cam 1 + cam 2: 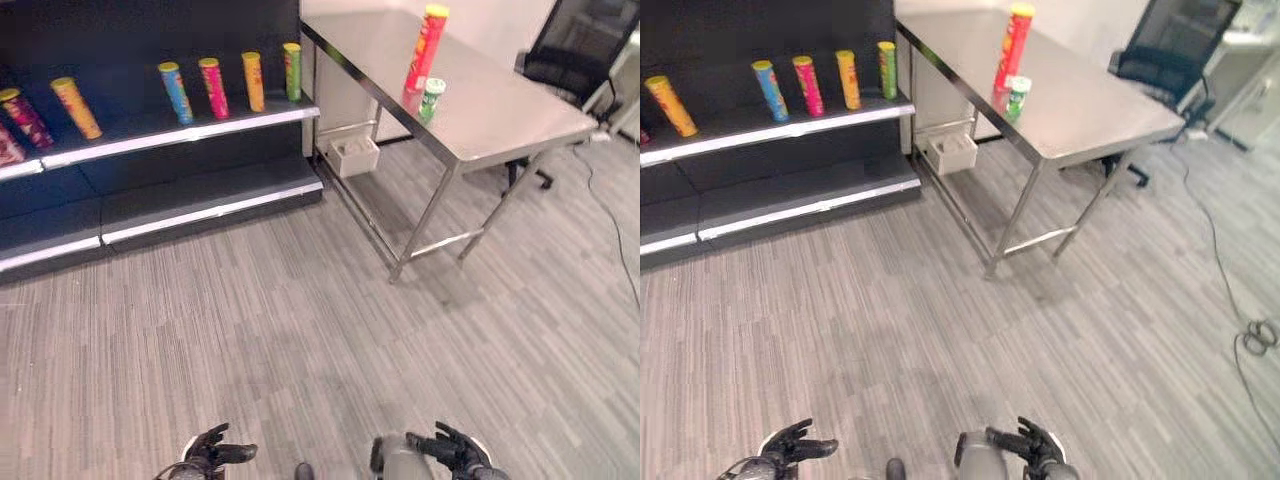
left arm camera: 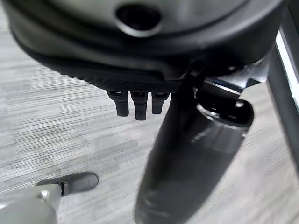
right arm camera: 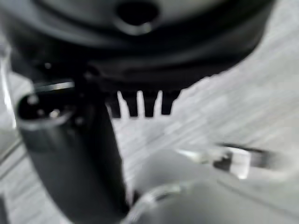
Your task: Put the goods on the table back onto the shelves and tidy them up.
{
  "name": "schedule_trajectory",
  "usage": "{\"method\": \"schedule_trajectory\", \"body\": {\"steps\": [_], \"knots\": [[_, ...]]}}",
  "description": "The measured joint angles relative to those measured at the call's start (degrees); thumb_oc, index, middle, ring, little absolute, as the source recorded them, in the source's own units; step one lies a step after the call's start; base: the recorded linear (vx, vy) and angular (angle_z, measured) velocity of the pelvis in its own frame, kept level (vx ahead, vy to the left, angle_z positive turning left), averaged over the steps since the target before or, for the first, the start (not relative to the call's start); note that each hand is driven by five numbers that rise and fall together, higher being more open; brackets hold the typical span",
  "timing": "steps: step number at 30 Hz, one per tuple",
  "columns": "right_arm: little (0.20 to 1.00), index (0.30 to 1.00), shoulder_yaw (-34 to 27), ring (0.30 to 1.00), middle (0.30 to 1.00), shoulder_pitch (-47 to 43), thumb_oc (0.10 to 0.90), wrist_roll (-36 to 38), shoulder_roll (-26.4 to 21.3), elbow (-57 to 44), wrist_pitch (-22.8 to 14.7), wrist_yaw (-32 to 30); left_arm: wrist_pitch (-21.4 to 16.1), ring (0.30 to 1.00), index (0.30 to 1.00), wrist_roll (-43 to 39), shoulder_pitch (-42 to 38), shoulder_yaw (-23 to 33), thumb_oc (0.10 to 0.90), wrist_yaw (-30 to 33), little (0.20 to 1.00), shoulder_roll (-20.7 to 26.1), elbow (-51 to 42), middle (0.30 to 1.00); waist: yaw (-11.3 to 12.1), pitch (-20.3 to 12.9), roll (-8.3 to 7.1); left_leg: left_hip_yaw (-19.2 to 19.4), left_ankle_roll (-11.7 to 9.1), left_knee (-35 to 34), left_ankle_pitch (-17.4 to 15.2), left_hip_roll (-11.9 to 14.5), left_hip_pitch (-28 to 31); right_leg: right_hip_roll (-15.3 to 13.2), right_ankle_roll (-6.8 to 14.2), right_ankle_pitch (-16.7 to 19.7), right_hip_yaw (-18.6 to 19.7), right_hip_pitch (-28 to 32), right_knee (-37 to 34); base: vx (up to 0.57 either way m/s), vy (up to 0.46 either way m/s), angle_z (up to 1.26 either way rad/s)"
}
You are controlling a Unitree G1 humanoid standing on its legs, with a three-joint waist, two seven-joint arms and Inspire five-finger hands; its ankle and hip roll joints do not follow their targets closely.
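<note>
Your goods, a tall red tube (image 1: 425, 47) standing upright and a short green-and-white can (image 1: 432, 99) just beside it, sit on the smooth steel counter (image 1: 520, 110), far ahead and to the right. The right robot hand (image 1: 455, 453) is nearer than the left robot hand (image 1: 212, 452); both hang relaxed and empty.

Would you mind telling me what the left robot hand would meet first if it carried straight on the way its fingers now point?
Probably the grey floor. In its wrist view the left robot hand points its straight fingers down at bare flooring, holding nothing. No goods lie in that line, though depth is hard to judge.
</note>
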Motion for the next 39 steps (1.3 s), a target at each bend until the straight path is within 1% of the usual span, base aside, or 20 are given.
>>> {"method": "schedule_trajectory", "body": {"steps": [2, 4, 5, 6, 7, 10, 12, 14, 16, 17, 20, 21, 23, 26, 28, 30, 32, 35, 37, 39], "knots": [[0.900, 0.900, 0.93, 0.900, 0.900, -0.97, 0.800, 0.03, 0.89, 2.14, 0.57, 0.10, -0.23, 0.900, 0.900, 1.09, 0.13, 0.61, 0.800, 0.23, 0.900, 0.98, 0.15, 0.900, 0.09, 0.83, -2.77, -1.32, -0.96, -0.45, -4.15, -2.31, 4.48, 0.31, 1.41, 2.85, 1.16, 0.72, -20.61, 0.28, -0.031, 0.41], [0.900, 0.900, 0.75, 0.900, 0.900, 1.90, 0.800, 0.03, 1.24, 3.07, 0.78, 0.08, 0.06, 0.900, 0.900, 1.63, 5.23, 0.03, 0.800, 0.28, 0.900, 1.12, 0.85, 0.900, -0.86, -1.39, -4.50, -2.55, -5.78, 0.87, -8.90, -1.63, 9.92, 1.50, -3.79, 7.50, -0.81, 3.22, -18.73, 0.82, -0.080, 0.40], [0.900, 0.900, -1.20, 0.900, 0.900, 2.10, 0.800, -0.09, 0.44, 3.42, 0.31, 0.06, -0.11, 0.900, 0.900, 2.56, 6.85, 0.89, 0.800, 0.38, 0.900, -0.81, 1.58, 0.900, -1.35, -3.35, -0.37, -3.59, -5.76, 0.73, -12.97, 3.79, 10.57, 6.27, -4.57, 6.33, -2.25, 2.98, -16.88, 0.40, -0.034, 0.18], [0.900, 0.900, -2.42, 0.900, 0.900, -0.23, 0.800, -0.17, 1.48, 7.55, 1.39, -0.19, 0.19, 0.900, 0.900, 3.29, 6.28, 2.94, 0.800, 0.21, 0.900, -1.15, 3.59, 0.900, -1.08, -2.98, 0.30, -3.02, -8.52, 4.86, -13.96, 6.01, 9.55, 8.56, -4.68, 5.10, -2.38, 5.30, -18.17, 0.83, -0.133, 0.01], [0.900, 0.900, -1.80, 0.900, 0.900, -0.52, 0.800, -0.38, 1.94, 7.76, 2.18, -0.04, 0.68, 0.900, 0.900, 3.50, 5.79, 3.18, 0.800, 0.18, 0.900, -1.11, 4.04, 0.900, -0.31, -1.81, -1.60, -2.82, -10.55, 8.26, -13.23, 5.14, 8.64, 8.83, -11.20, 6.47, -1.45, 7.05, -18.91, 1.06, -0.203, -0.24], [0.900, 0.900, 1.60, 0.900, 0.900, 1.78, 0.800, -1.50, -0.39, 5.66, 1.65, -0.03, 1.26, 0.900, 0.900, 4.27, 4.06, 2.40, 0.800, -0.32, 0.900, -3.26, 2.22, 0.900, -1.60, 0.03, -3.13, -8.45, -15.76, 8.80, -5.91, 5.77, 9.90, 5.68, -9.74, -0.27, -4.54, 10.82, -11.26, 0.56, -0.139, 0.58], [0.900, 0.900, 2.02, 0.900, 0.900, 3.83, 0.800, -1.98, -1.09, 6.63, 2.72, 0.16, -0.23, 0.900, 0.900, 4.43, 4.68, 0.84, 0.800, -0.98, 0.900, -2.71, 0.89, 0.900, -1.63, -3.37, -2.67, -8.09, -14.99, 8.29, -5.23, 6.50, 11.71, 4.75, -6.41, -2.26, -6.26, 9.28, -11.74, 0.10, -0.041, 0.61], [0.900, 0.900, 1.51, 0.900, 0.900, 2.80, 0.800, -1.99, -2.32, 6.14, 1.55, 0.06, -0.64, 0.900, 0.900, 4.42, 3.44, 0.13, 0.800, -0.93, 0.900, -2.80, 0.68, 0.900, -1.85, -4.37, -0.96, -6.15, -13.74, 8.29, -5.49, 8.66, 11.72, 7.18, -9.75, -3.29, -6.33, 9.84, -12.87, 0.70, -0.403, 0.15], [0.900, 0.900, -0.12, 0.900, 0.900, 0.83, 0.800, -1.24, -1.00, 5.95, 1.73, 0.27, -0.28, 0.900, 0.900, 4.15, 0.91, -1.94, 0.800, -0.79, 0.900, -1.73, -1.18, 0.900, -2.59, -2.56, -2.47, -10.87, -15.90, 31.96, -4.38, 9.20, -0.88, 8.13, -8.60, -5.59, -6.59, 13.92, -17.02, 0.58, -0.435, 0.83], [0.900, 0.900, 0.07, 0.900, 0.900, 1.75, 0.800, -1.18, -0.29, 5.92, 1.71, 0.27, -0.55, 0.900, 0.900, 3.23, 0.76, -1.92, 0.800, -1.13, 0.900, -1.42, -2.94, 0.900, -2.09, -1.63, -3.78, -10.22, -14.62, 47.84, 2.43, 9.65, -8.86, 9.08, -10.58, -4.77, -6.97, 17.23, -20.98, 0.25, -0.222, 0.61], [0.900, 0.900, 3.32, 0.900, 0.900, 0.33, 0.800, -1.10, 0.40, 5.36, 1.49, 0.05, -0.35, 0.900, 0.900, 0.60, 2.65, 0.23, 0.800, -1.33, 0.900, -0.55, -4.35, 0.900, 2.59, -0.17, -5.73, -8.45, -9.14, 61.80, 2.28, 10.94, -21.99, 11.34, -13.66, -3.97, -3.11, 23.37, -26.82, 0.26, -0.102, -0.42], [0.900, 0.900, 3.32, 0.900, 0.900, -0.11, 0.800, -1.08, 0.59, 5.24, 1.43, 0.06, -0.39, 0.900, 0.900, 0.01, 2.49, 0.68, 0.800, -1.24, 0.900, -0.22, -4.27, 0.900, 2.87, 0.17, -6.35, -7.43, -8.37, 60.81, 1.50, 11.31, -23.24, 11.33, -13.78, -3.86, -2.67, 23.95, -27.52, 0.33, 0.048, -0.40], [0.900, 0.900, 3.43, 0.900, 0.900, -3.06, 0.800, -0.99, 0.45, 3.96, 1.10, -0.13, -1.36, 0.900, 0.900, -1.65, 1.28, 2.53, 0.800, 0.01, 0.900, 1.25, -6.32, 0.900, 3.96, 2.88, -7.31, 2.85, -9.96, 31.04, 3.00, 17.35, -27.96, 11.59, -11.62, -2.13, -0.97, 31.62, -34.19, 0.37, 0.153, -0.62], [0.900, 0.900, 5.80, 0.900, 0.900, -2.38, 0.800, -1.06, -1.19, 4.33, 1.03, -0.19, -1.20, 0.900, 0.900, -0.13, 1.25, 0.36, 0.800, -0.23, 0.900, -0.13, -3.29, 0.900, 2.42, 1.47, -3.36, -2.56, -11.33, -2.42, 9.50, 12.39, -25.50, 10.69, -5.17, -6.07, 1.42, 40.19, -36.48, 0.58, 0.281, -0.62], [0.900, 0.900, 6.04, 0.900, 0.900, 1.69, 0.800, -1.26, -2.56, 5.17, 1.11, -0.29, -1.26, 0.900, 0.900, 0.51, 2.00, -0.08, 0.800, -0.11, 0.900, -2.28, -2.17, 0.900, 2.97, -0.10, -1.19, -4.39, -6.98, -2.26, 13.09, 6.70, -22.86, 8.51, -2.20, -7.91, 2.78, 45.94, -36.48, 0.56, 0.297, -0.74], [0.900, 0.900, 3.95, 0.900, 0.900, 2.38, 0.800, -1.41, 0.70, 6.18, 1.35, -0.13, -0.62, 0.900, 0.900, 3.16, 1.47, -0.14, 0.800, -0.27, 0.900, -0.45, -0.14, 0.900, 0.50, -1.13, -5.15, 1.56, -1.72, -1.86, 17.06, 2.89, -17.26, 2.71, 2.23, -3.80, 1.33, 47.29, -30.88, 0.57, 0.417, -0.40], [0.900, 0.900, 3.23, 0.900, 0.900, 3.07, 0.800, -1.76, 2.70, 7.15, 1.06, 0.14, -0.05, 0.900, 0.900, 3.44, 1.86, -0.05, 0.800, 0.03, 0.900, 0.11, 2.89, 0.900, 0.77, -1.84, -4.01, 2.75, 0.37, -1.93, 10.36, 2.89, -9.52, 2.35, 3.02, -3.64, 4.04, 45.72, -27.81, 0.36, 0.419, -0.73], [0.900, 0.900, 3.65, 0.900, 0.900, 1.32, 0.800, -1.92, 1.63, 5.19, 1.26, 0.09, 0.09, 0.900, 0.900, 3.36, 1.50, -2.37, 0.800, 0.10, 0.900, 0.55, 1.50, 0.900, 1.56, -2.56, -0.55, 5.91, 0.44, -1.88, 7.29, 2.46, -6.95, -2.61, 5.41, 2.71, 5.39, 21.81, 11.25, 0.09, 0.181, -0.54], [0.900, 0.900, 3.83, 0.900, 0.900, 1.38, 0.800, -1.84, 1.77, 4.33, 1.24, 0.15, -0.56, 0.900, 0.900, 3.33, 0.93, -2.30, 0.800, 0.24, 0.900, 1.28, 0.87, 0.900, 1.49, -2.55, -0.62, 3.21, -1.00, -1.84, 6.52, 1.24, -4.69, -2.23, 5.11, -5.40, 5.92, 16.17, 3.35, 0.13, 0.193, 0.44], [0.900, 0.900, 3.25, 0.900, 0.900, -0.22, 0.800, -2.05, 1.56, 4.64, 0.81, 0.08, -0.39, 0.900, 0.900, 3.22, 1.54, -2.48, 0.800, 0.36, 0.900, 1.92, 0.03, 0.900, 2.42, -1.75, -1.30, 4.41, 0.26, -1.12, 3.37, 0.73, -2.76, -6.52, 4.55, -5.21, -1.58, 13.03, -1.46, 0.06, 0.097, 0.08]]}}
